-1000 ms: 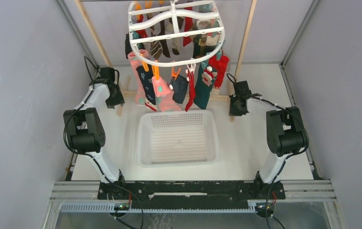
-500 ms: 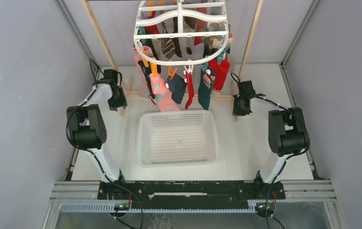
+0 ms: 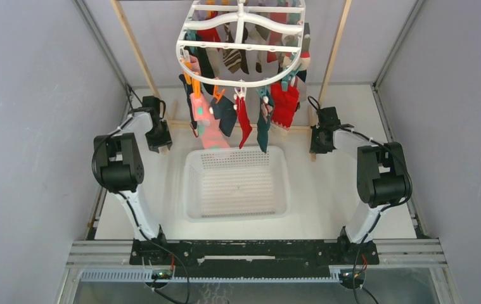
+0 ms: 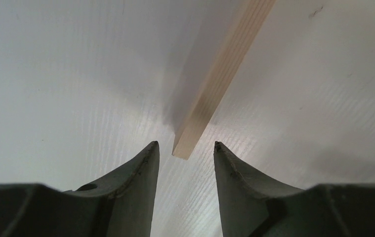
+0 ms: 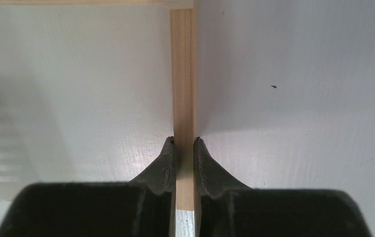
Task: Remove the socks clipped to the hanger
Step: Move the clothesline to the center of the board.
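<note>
The black left gripper (image 4: 185,148) is straddling, fingers spread, one foot-end of the pale wooden rack frame (image 4: 215,84). The large white plastic oval hanger (image 3: 244,84) is hanging top-centre with its hook cut off. Mixed-colour fabric socks (image 3: 285,104) are dangling clipped above the white mesh basket (image 3: 190,183), the rear ones half hidden. The black right gripper (image 5: 184,140) is clamping the frame's other foot.

Lab test cell: grey panel walls (image 3: 28,126)

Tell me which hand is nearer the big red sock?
Right. The right gripper, shut on the wooden rack, sits just below-right of the red sock; the left gripper is across the hanger.
</note>
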Robot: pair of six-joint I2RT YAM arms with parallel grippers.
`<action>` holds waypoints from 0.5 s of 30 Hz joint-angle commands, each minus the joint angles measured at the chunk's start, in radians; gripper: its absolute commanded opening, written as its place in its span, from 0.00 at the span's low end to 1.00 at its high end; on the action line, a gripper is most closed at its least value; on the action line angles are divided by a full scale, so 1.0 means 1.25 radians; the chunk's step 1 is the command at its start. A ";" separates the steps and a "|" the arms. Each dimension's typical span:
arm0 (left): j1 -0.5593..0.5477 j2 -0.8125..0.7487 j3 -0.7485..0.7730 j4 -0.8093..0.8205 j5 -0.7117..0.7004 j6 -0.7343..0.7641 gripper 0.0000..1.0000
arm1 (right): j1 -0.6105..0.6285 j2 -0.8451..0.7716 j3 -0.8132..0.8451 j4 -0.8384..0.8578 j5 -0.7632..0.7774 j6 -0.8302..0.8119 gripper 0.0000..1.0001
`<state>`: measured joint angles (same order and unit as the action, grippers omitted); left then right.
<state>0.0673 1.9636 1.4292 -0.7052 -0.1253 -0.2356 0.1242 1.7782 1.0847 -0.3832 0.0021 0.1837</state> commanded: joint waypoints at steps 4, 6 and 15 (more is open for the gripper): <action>-0.018 0.025 0.047 0.006 0.048 0.040 0.49 | -0.003 -0.017 -0.016 -0.069 -0.031 0.022 0.00; -0.017 0.031 0.054 0.006 0.054 0.040 0.48 | 0.000 -0.015 -0.016 -0.067 -0.031 0.022 0.00; -0.017 0.043 0.063 0.015 0.056 0.041 0.41 | 0.009 -0.006 -0.016 -0.061 -0.034 0.025 0.00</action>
<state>0.0673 2.0117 1.4544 -0.7002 -0.1001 -0.2352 0.1272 1.7782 1.0798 -0.3744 -0.0017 0.1856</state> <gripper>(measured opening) 0.423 0.150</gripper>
